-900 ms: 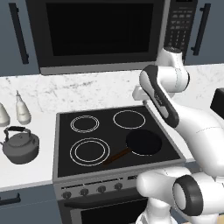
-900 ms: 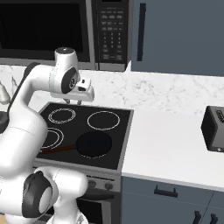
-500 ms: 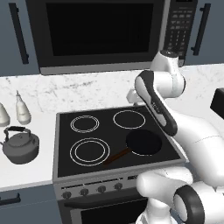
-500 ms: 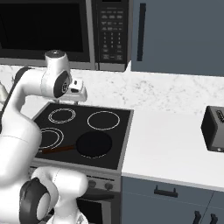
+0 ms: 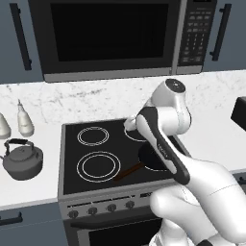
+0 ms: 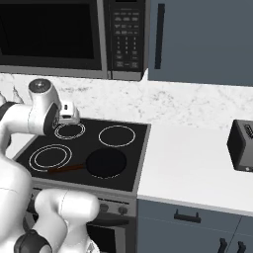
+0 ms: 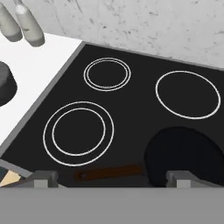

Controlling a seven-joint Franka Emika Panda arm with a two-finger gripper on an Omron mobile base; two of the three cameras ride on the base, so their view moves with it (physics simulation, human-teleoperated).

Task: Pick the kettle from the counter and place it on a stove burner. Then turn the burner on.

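The dark grey kettle [image 5: 22, 161] stands upright on the white counter [image 5: 33, 188], left of the stove; its edge shows as a dark round shape [image 7: 6, 84] in the hand view. My gripper [image 7: 113, 177] is open with nothing between its fingers [image 7: 43, 177]. It hovers above the black stove top, aimed down at its middle. From the base views, the hand [image 6: 67, 114] sits over the middle of the stove, well right of the kettle. The front left burner [image 5: 98, 166] and back left burner [image 5: 92, 136] are bare.
A black frying pan [image 6: 105, 163] with a brown handle covers the front right burner. Two pale bottles [image 5: 25, 121] stand behind the kettle against the marble backsplash. Stove knobs [image 5: 111, 207] line the front panel. A black toaster [image 6: 241, 146] sits on the right counter. A microwave [image 5: 110, 36] hangs overhead.
The arm has swung left and lower, carrying the hand from the stove's right back side to over its middle. The kettle and pan have not moved.
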